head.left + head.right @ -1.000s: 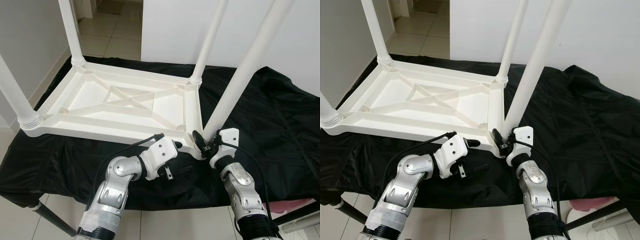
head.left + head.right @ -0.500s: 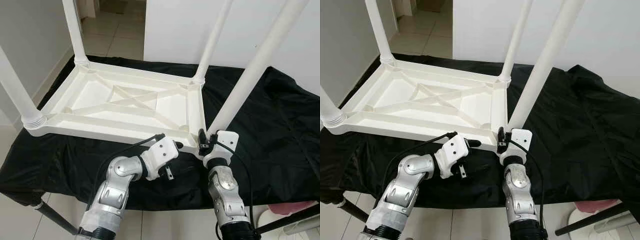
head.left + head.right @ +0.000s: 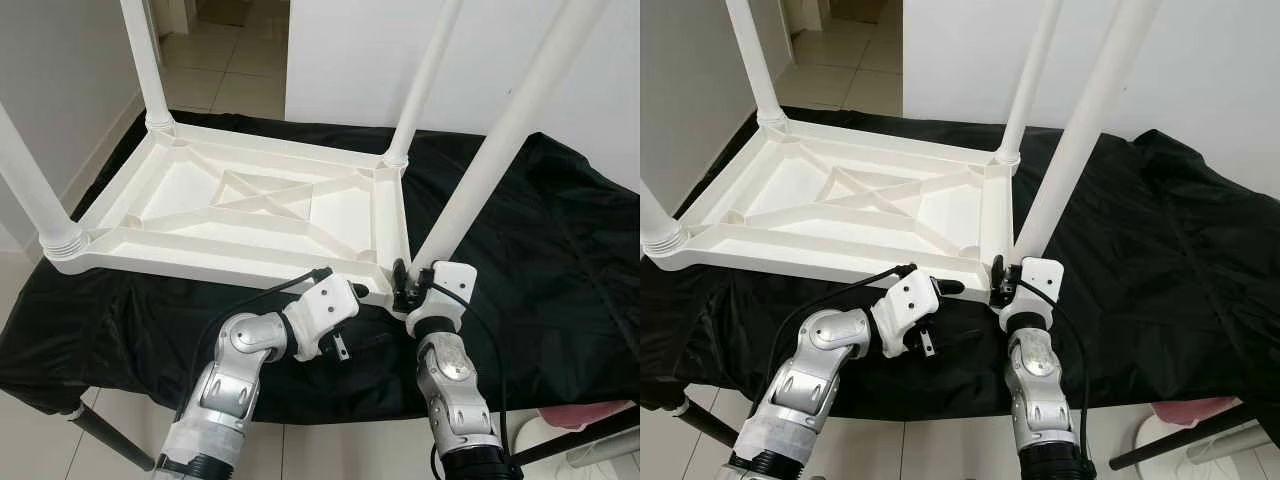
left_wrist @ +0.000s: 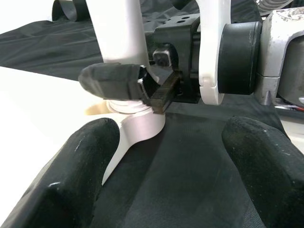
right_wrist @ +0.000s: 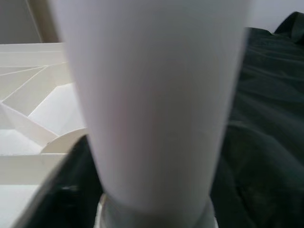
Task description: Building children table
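A white plastic tabletop [image 3: 240,215] is laid upside down on a black cloth [image 3: 560,250], legs pointing up. The right gripper [image 3: 403,285] is clamped around the base of the nearest table leg [image 3: 480,180], at the tabletop's near corner; one black finger [image 4: 114,80] is seen pressed against the leg. Just beside it, the left gripper [image 4: 164,156] is held with its fingers spread wide, empty, over the cloth and facing that same corner.

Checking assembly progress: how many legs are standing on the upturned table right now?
4. One leg at each corner of the upturned tabletop: far left, far right, near left, and near right, whose base the right gripper holds.
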{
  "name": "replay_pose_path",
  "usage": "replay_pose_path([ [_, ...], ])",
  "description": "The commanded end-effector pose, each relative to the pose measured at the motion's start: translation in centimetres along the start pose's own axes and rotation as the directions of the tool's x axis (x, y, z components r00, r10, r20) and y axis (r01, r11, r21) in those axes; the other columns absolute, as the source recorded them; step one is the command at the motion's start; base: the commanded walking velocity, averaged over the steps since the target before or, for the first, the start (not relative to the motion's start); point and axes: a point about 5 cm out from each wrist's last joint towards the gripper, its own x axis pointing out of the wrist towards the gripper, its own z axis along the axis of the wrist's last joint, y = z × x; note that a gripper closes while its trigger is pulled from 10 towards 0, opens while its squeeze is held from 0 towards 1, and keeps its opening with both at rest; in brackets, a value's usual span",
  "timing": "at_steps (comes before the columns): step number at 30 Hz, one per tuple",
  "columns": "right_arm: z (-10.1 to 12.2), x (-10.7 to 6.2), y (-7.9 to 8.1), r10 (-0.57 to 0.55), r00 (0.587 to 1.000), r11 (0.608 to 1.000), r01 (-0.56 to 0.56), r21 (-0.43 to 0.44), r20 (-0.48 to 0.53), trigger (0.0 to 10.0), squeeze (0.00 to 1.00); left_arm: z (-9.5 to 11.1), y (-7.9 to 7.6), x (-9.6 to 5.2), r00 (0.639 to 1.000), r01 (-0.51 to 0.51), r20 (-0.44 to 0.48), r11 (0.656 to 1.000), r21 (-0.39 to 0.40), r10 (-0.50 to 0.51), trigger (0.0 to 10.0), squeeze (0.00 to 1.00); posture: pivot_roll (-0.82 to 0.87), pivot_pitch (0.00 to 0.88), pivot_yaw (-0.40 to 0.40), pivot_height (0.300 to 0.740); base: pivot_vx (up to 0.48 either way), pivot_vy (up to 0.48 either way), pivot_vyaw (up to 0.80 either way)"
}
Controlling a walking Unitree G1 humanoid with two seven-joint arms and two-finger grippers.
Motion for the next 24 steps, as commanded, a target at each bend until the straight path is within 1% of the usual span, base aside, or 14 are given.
replay_pose_path([
  [1,-0.1,-0.2,-0.3,-0.010,1.000,1.000,0.010,0.023,0.000,10.0,1.00,-0.1,0.8,0.1,0.978,-0.207,-0.004,0.978,-0.016,0.207,10.0,0.00,-0.01,0.000,-0.079,0.740,0.000,0.000,0.00],
  [8,0.0,-0.4,-0.8,0.028,1.000,1.000,-0.028,0.012,0.004,10.0,1.00,0.0,0.9,0.2,0.978,-0.208,0.000,0.978,-0.017,0.208,10.0,0.00,-0.02,0.000,-0.079,0.740,0.000,0.000,0.00],
  [13,-0.1,-0.5,-1.0,0.036,0.999,0.999,-0.036,0.010,0.003,10.0,1.00,0.0,0.9,0.3,0.978,-0.207,0.000,0.978,-0.017,0.207,10.0,0.00,-0.02,0.000,-0.079,0.740,0.000,0.000,0.00],
  [14,-0.2,-0.5,-1.3,0.060,0.998,0.998,-0.060,0.005,0.000,10.0,0.00,0.2,0.9,0.3,0.978,-0.208,0.007,0.978,-0.022,0.209,10.0,0.00,-0.02,0.000,-0.081,0.740,0.000,0.000,0.00],
  [15,-0.3,-0.4,-1.7,0.087,0.996,0.996,-0.087,-0.003,0.002,10.0,0.00,0.3,1.0,0.4,0.978,-0.209,0.012,0.978,-0.025,0.210,10.0,0.00,-0.02,0.000,-0.082,0.740,0.000,0.000,0.00],
  [17,-0.3,-0.4,-1.7,0.087,0.996,0.996,-0.087,-0.003,0.002,10.0,0.00,0.3,1.0,0.4,0.978,-0.209,0.012,0.978,-0.025,0.210,10.0,0.00,-0.02,0.000,-0.082,0.740,0.000,0.000,0.00],
  [18,-0.3,-0.4,-2.0,0.106,0.994,0.994,-0.106,-0.009,0.004,10.0,0.00,0.4,1.0,0.4,0.978,-0.210,0.015,0.977,-0.028,0.210,10.0,0.00,-0.02,0.000,-0.082,0.740,0.000,0.000,0.00],
  [21,-0.3,-0.4,-2.0,0.106,0.994,0.994,-0.106,-0.009,0.004,10.0,0.00,0.4,1.0,0.4,0.978,-0.210,0.015,0.977,-0.028,0.210,10.0,0.00,-0.02,0.000,-0.082,0.740,0.000,0.000,0.00],
  [22,-0.2,-0.3,-2.5,0.136,0.991,0.991,-0.135,-0.016,0.008,10.0,0.00,0.4,1.1,0.4,0.977,-0.210,0.018,0.977,-0.030,0.211,10.0,0.00,-0.02,0.000,-0.083,0.740,0.000,0.000,0.00],
  [23,-0.2,-0.3,-2.5,0.136,0.991,0.991,-0.135,-0.016,0.008,10.0,0.00,0.4,1.1,0.4,0.977,-0.210,0.018,0.977,-0.030,0.211,10.0,0.00,-0.02,0.000,-0.083,0.740,0.000,0.000,0.00],
  [24,-0.2,-0.1,-3.0,0.175,0.985,0.984,-0.175,-0.033,0.003,10.0,0.00,0.4,1.1,0.4,0.977,-0.211,0.018,0.977,-0.032,0.211,10.0,0.00,-0.03,0.000,-0.084,0.740,0.000,0.000,0.00],
])
